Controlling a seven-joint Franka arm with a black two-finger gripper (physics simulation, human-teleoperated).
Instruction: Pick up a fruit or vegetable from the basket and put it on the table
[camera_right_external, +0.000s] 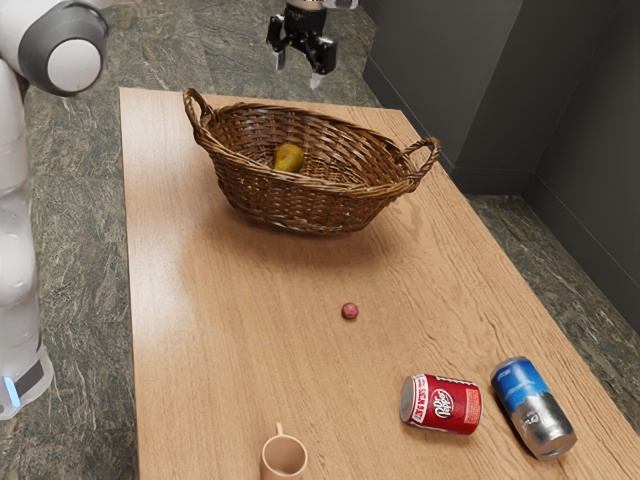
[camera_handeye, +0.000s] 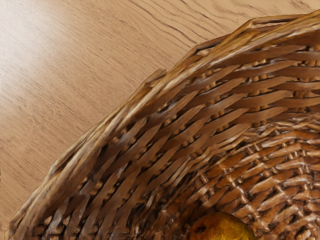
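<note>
High over the far side of the wicker basket, my gripper (camera_right_external: 298, 70) stands open in the exterior view, its two fingertips apart and nothing between them. The basket (camera_right_external: 300, 205) rests on the wooden table (camera_right_external: 250, 330). Inside it lies one yellow-green fruit (camera_right_external: 288, 157), perhaps a pear or mango, below my gripper. The wrist view has the basket's woven wall (camera_handeye: 175, 135) and part of the yellow fruit (camera_handeye: 222, 229), whose brown end is visible.
A small reddish ball (camera_right_external: 349, 311) lies on the table in front of the basket. Farther off are a red can (camera_right_external: 441, 404) and a blue-silver can (camera_right_external: 533, 408), both on their sides, and a tan mug (camera_right_external: 284, 458). The basket has two raised handles.
</note>
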